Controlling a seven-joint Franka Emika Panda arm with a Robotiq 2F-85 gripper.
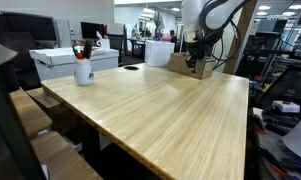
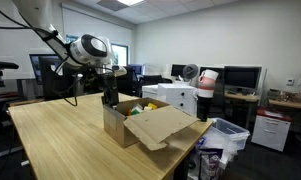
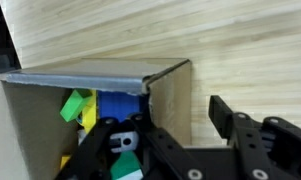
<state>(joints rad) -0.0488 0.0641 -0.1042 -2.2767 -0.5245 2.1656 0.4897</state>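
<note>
An open cardboard box [image 1: 182, 63] [image 2: 140, 125] stands near one end of the wooden table [image 1: 160, 110], its flaps folded out. In the wrist view I look down on its side wall [image 3: 170, 95]. Inside lie a green and yellow piece [image 3: 75, 104] and something blue [image 3: 115, 104]. My gripper [image 3: 170, 118] [image 1: 196, 62] [image 2: 110, 96] straddles that wall. One finger [image 3: 115, 135] is inside the box and the other finger [image 3: 224, 112] is outside over the table. A strip of table shows between the outer finger and the wall. Nothing is gripped.
A white mug [image 1: 83, 69] holding pens stands at the table's other end, near a small dark disc [image 1: 131, 68]. White boxes [image 2: 175, 97], a bin [image 2: 226, 136] and desks with monitors surround the table. Chairs [image 1: 30, 110] line one long side.
</note>
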